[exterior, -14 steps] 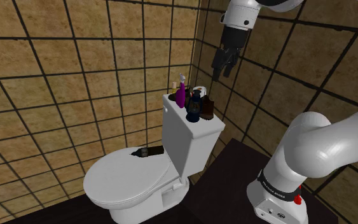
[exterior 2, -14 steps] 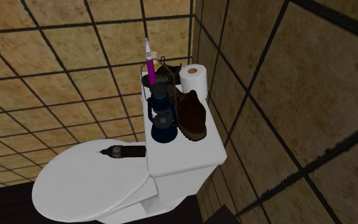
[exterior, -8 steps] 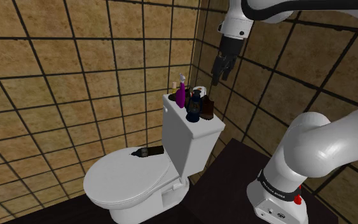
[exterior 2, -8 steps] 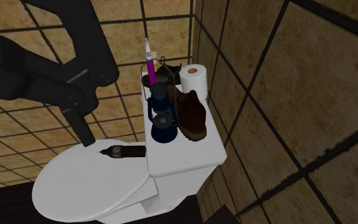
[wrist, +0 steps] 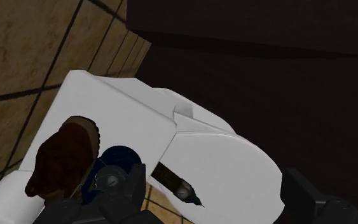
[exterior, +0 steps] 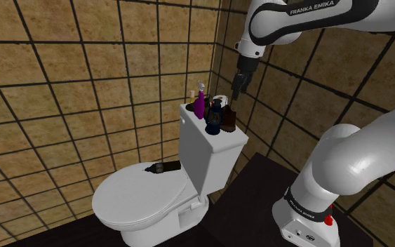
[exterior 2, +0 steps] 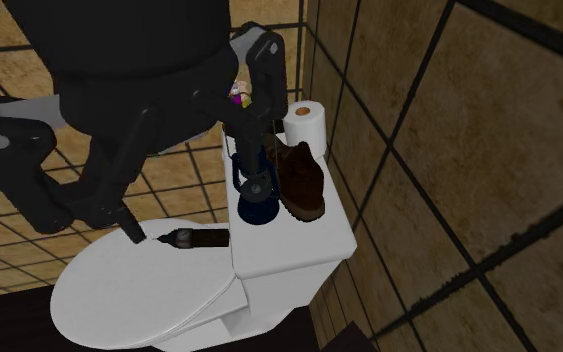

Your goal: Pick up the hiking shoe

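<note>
The hiking shoe (exterior: 229,118) is dark brown and stands on the white toilet tank (exterior: 213,146), around the middle, on the wall side. In the second exterior view the shoe (exterior 2: 305,181) sits upright between a blue lantern (exterior 2: 257,203) and the wall. My gripper (exterior: 238,85) hangs open in the air just above the tank's objects, touching none of them. From the wrist camera the shoe (wrist: 63,154) lies beyond the left finger, beside the lantern (wrist: 119,160), and the gripper (wrist: 209,205) holds nothing.
A toilet roll (exterior 2: 304,122) and a purple bottle (exterior: 199,105) crowd the tank behind the shoe. A dark bottle (exterior 2: 199,238) lies on the closed toilet lid (exterior: 143,196). Tiled walls meet right behind the tank. The arm's black bulk (exterior 2: 129,70) covers the second exterior view's upper left.
The arm has swung lower and closer to the tank. In the second exterior view it has grown from a passing link to a mass hiding the purple bottle.
</note>
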Tool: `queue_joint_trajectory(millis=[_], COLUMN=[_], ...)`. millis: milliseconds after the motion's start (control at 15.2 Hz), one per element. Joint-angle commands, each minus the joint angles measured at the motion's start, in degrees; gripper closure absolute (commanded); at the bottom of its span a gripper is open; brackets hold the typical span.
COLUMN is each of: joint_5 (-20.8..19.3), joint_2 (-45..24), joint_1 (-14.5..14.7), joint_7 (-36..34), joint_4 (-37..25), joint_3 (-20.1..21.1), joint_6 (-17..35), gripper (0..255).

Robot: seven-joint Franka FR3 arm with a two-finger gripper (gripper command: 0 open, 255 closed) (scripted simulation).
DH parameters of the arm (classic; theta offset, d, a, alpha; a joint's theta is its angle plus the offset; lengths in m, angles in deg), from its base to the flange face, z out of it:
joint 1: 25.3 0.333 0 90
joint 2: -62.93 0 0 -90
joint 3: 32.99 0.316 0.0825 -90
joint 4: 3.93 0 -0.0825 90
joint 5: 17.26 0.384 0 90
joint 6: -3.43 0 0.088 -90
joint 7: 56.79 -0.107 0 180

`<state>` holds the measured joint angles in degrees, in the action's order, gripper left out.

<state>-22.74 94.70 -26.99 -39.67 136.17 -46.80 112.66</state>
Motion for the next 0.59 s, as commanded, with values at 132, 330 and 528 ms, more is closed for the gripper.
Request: queue_joint_trajectory(millis=[132, 330, 528], joint_5=[-1.8, -2.3, -1.9], joint_2=[-6.2, -11.8, -17.9], joint_1=[-0.7, -0.8, -0.9], joint_7=[5.3, 9.3, 13.5], joint_4=[-1.1, -2.9, -5.5], joint_3=[-3.6, -6.3, -8.7], joint_6=[5.3, 9.2, 12.9], gripper=[0, 0, 0])
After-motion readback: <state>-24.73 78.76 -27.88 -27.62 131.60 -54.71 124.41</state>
